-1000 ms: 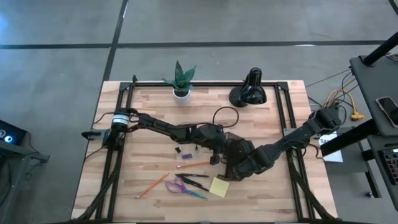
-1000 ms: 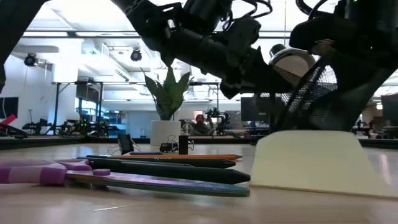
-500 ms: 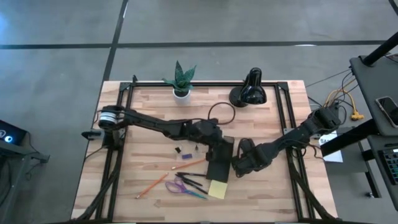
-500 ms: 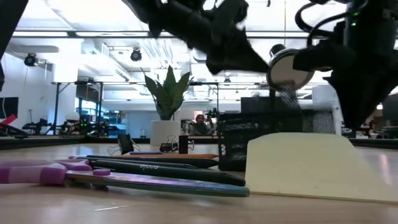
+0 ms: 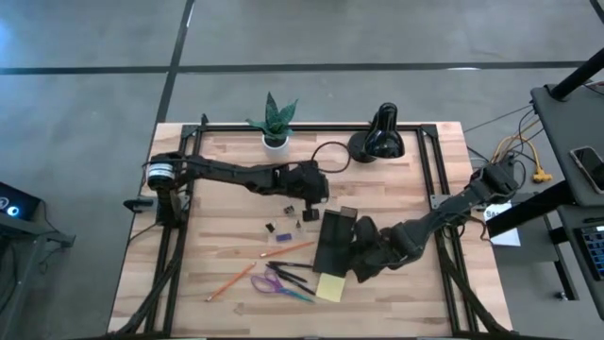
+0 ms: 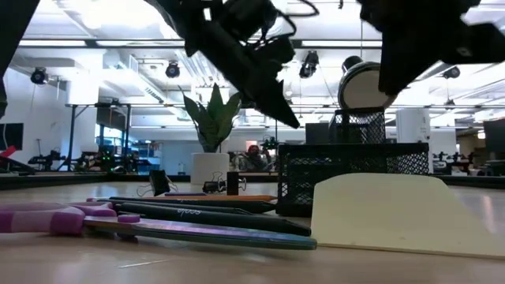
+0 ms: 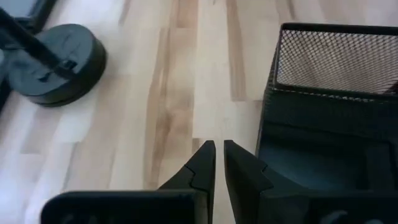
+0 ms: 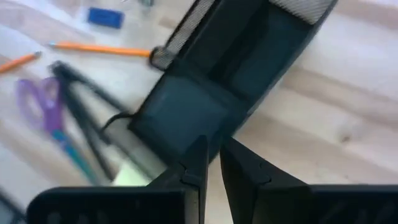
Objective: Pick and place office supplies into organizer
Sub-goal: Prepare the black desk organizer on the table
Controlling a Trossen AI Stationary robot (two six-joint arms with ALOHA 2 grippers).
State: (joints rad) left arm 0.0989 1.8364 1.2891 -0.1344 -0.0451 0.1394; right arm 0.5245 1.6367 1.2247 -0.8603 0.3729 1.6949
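Grey concrete floor [image 5: 377,38] with dark seams, wooden table [image 5: 236,227], bench [image 5: 576,170] at right, ceiling lights [image 6: 118,16], hall with racks [image 6: 87,134] behind

I see the dark mesh rectangular organizer [image 5: 334,243], carried tilted a second ago, now standing on the table. My left hand [image 5: 312,202] has pulled back toward the lamp; my right hand [image 5: 361,267] is still closed beside it.

A potted green plant [image 5: 274,125] stands near the wooden table's [image 5: 226,236] far edge, left of the middle. A black desk lamp [image 5: 378,134] sits along the same edge, toward the right corner.
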